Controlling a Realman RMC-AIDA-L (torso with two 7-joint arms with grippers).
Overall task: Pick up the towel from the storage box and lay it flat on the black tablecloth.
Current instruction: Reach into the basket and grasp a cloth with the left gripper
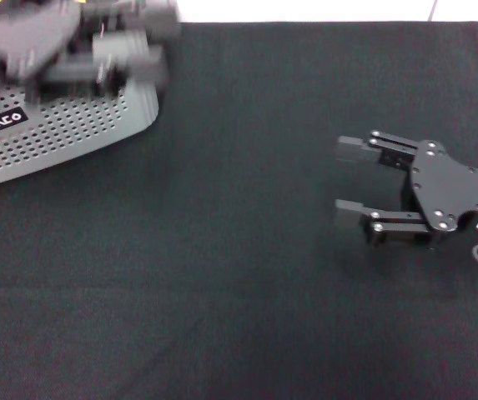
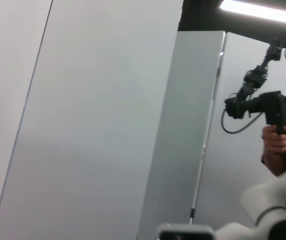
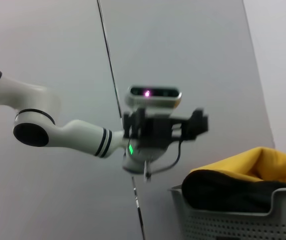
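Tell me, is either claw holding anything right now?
No. The right gripper is open and empty above the black tablecloth; the left gripper hovers above the storage box.

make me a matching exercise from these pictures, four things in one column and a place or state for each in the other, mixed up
Things
1. towel
2. storage box
3. right gripper
4. left gripper

Places or states
A. open, well above the black tablecloth
B. above the box
C. heaped in the box, yellow showing
D. far left corner of the cloth

Pairs: 1-C, 2-D, 3-A, 4-B
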